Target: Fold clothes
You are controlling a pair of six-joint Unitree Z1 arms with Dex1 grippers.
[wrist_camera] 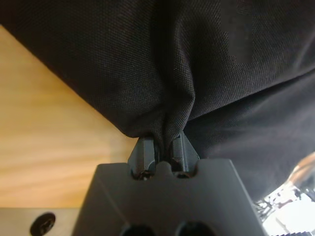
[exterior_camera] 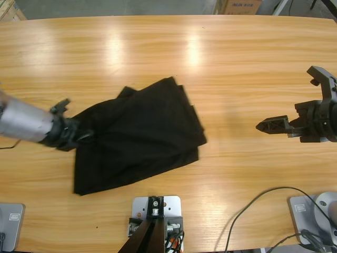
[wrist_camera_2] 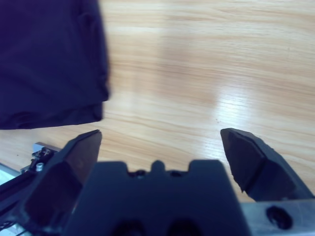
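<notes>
One garment: a black polo shirt (exterior_camera: 139,137) lies folded on the wooden table (exterior_camera: 221,52), left of the table's middle in the high view, its collar, buttons and lettering out of sight.
Fabric: soft matte knit; the left wrist view shows a fine pebbled weave and a deep crease running up from the pinch point.
Outline: a rough, slanted four-sided bundle, with layered edges stepping along its upper right side and a plain straight hem at the lower left.
Table surface: pale varnished wood with long straight grain and several bright glare patches along the far half.
Left gripper (exterior_camera: 79,134): its two black jaws are pressed together on a gathered fold at the shirt's left edge; in the left wrist view (wrist_camera: 164,150) the cloth bunches into a tuck right between the tips.
Left arm pose: a silver forearm enters from the left edge of the high view, reaching to the right, low over the table and roughly level.
Right gripper (exterior_camera: 274,126): jaws spread wide with nothing between them; the right wrist view (wrist_camera_2: 162,145) shows only bare wood in the gap.
Right arm pose: it comes in from the right edge, pointing left toward the shirt and well apart from it.
Shirt in right wrist view: its dark folded corner (wrist_camera_2: 49,64) fills the upper left, flat on the wood.
</notes>
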